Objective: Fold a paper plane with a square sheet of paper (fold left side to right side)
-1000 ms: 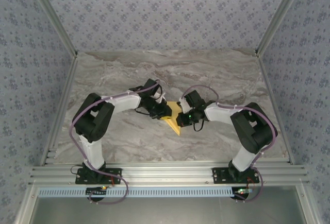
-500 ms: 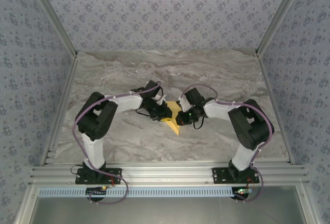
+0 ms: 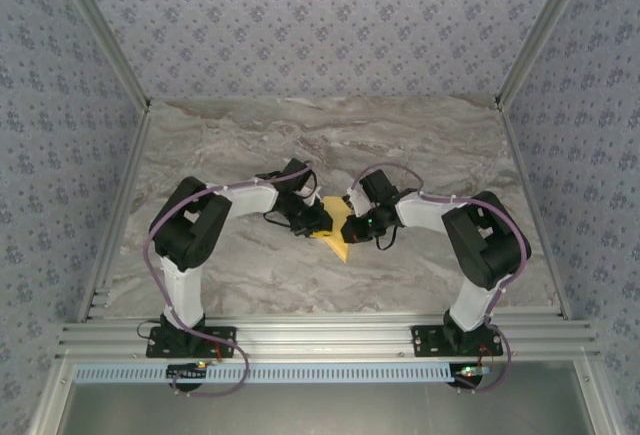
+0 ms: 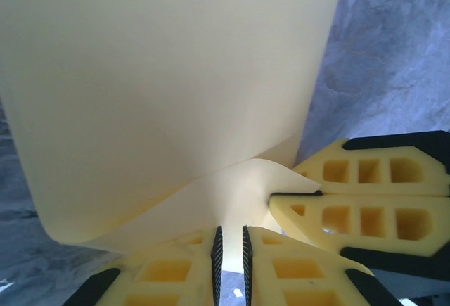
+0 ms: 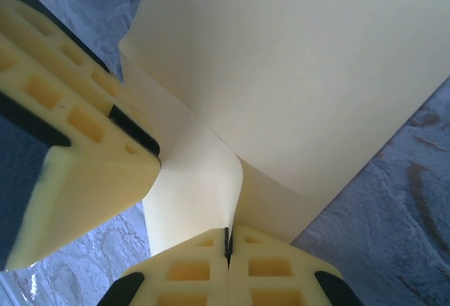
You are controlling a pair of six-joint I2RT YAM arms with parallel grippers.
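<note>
The yellow-orange square sheet of paper [image 3: 339, 240] lies partly folded on the marble table [image 3: 420, 145] between both arms, with one layer curling up. My left gripper [image 3: 317, 223] is at its left edge. In the left wrist view the left gripper [image 4: 230, 239] has a narrow gap between its pads, and the paper [image 4: 169, 88] lies just beyond it, not pinched. My right gripper [image 3: 353, 227] is at the paper's right side. In the right wrist view the right gripper [image 5: 226, 239] is shut on the raised flap of paper [image 5: 204, 179]. The two grippers nearly touch.
Aluminium rails [image 3: 320, 335] run along the near edge, with slanted frame posts [image 3: 100, 35] at the sides and patterned walls behind. Bare marble table surrounds the paper on all sides.
Both elbows have drawn in slightly toward the paper. The paper's visible tip has shifted a little up and left, and the grippers stay at its edges.
</note>
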